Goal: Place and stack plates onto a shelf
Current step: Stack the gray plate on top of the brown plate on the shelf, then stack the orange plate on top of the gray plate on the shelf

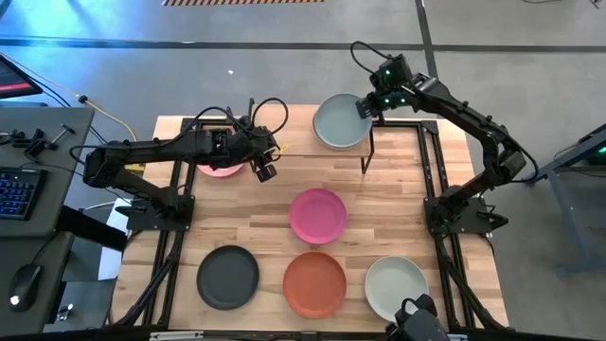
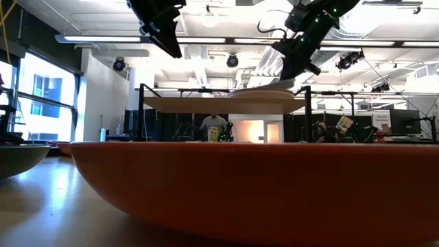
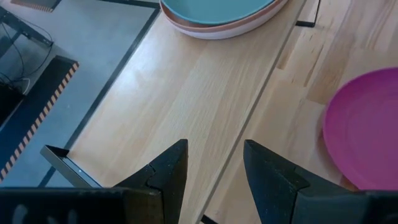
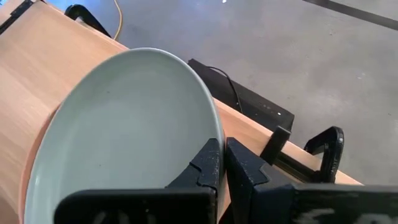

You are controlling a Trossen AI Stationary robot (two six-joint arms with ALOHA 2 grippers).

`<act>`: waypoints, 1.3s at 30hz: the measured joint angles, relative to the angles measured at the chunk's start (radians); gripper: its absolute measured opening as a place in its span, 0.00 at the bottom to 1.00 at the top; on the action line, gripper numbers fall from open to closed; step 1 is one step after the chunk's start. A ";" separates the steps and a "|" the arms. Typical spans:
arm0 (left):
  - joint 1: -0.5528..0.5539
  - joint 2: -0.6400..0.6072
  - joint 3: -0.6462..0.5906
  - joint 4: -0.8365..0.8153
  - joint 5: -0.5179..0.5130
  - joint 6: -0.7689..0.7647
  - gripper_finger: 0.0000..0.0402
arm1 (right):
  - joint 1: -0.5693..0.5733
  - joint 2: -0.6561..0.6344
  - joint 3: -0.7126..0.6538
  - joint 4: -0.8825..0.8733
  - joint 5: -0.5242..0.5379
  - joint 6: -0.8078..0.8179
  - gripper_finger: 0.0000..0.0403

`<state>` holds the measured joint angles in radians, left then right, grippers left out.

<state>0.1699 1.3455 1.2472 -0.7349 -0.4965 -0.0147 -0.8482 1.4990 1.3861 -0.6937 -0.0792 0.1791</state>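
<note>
A round sage plate (image 1: 339,120), matte with a low raised rim, sits on top of a stack at the right end of the shelf (image 1: 303,142). The right end effector (image 1: 365,108) pinches its rim, fingers pressed onto the edge. The shelf is a light wood riser on thin black legs, standing at the far side of the tabletop (image 1: 379,213).

At the shelf's left end a light pink plate (image 1: 220,170) shows partly under the left arm. The left end effector (image 1: 264,171) hovers near the shelf's left end, its fingers (image 3: 171,171) spread apart and holding nothing.

On the tabletop nearer the camera lie a magenta plate (image 1: 317,215), then a row of three: charcoal plate (image 1: 227,277), orange plate (image 1: 314,283), and pale mint plate (image 1: 396,286).
</note>
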 joint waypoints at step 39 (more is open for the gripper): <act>0.000 0.000 0.000 0.000 0.000 0.000 0.37 | 0.002 -0.058 0.000 -0.021 -0.090 0.052 0.40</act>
<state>0.1699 1.3454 1.2472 -0.7353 -0.4965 -0.0150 -0.8466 1.4406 1.3861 -0.7145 -0.1690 0.2310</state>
